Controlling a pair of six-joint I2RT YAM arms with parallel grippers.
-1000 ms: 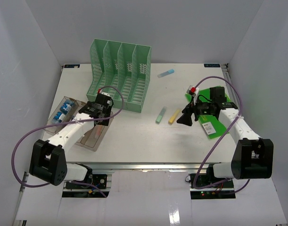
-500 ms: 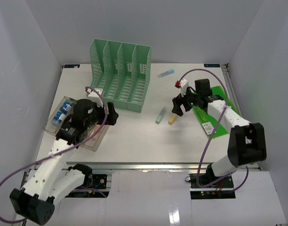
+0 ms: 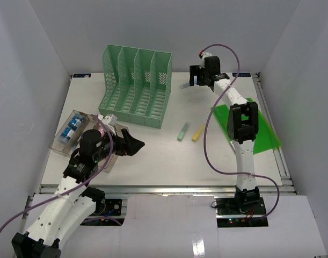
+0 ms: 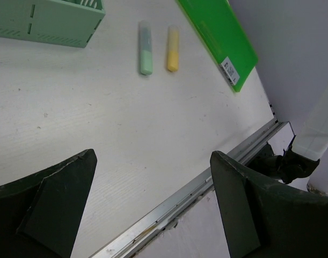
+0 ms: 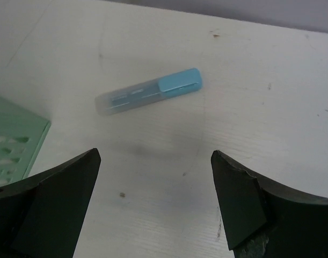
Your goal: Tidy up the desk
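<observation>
The desk (image 3: pixel 153 158) is a wide white tabletop with a metal rail (image 4: pixel 180 200) along its front. My left gripper (image 3: pixel 135 145) hovers open and empty over the front left of the desk, right of the clear tray (image 3: pixel 63 144). In the left wrist view the gripper (image 4: pixel 153 157) points towards a green highlighter (image 4: pixel 145 48) and a yellow highlighter (image 4: pixel 173 49) lying side by side. My right gripper (image 3: pixel 194 81) reaches to the far back, open and empty, just above a blue-capped highlighter (image 5: pixel 150 91).
A mint-green file rack (image 3: pixel 136 86) stands at the back left. A green folder (image 3: pixel 252 129) lies flat at the right, partly under the right arm. The clear tray holds small blue-and-white items (image 3: pixel 73 125). White walls enclose three sides.
The left gripper left the tray, swung right and opened wider. The right arm swung from over the green folder to the far back, above the blue highlighter.
</observation>
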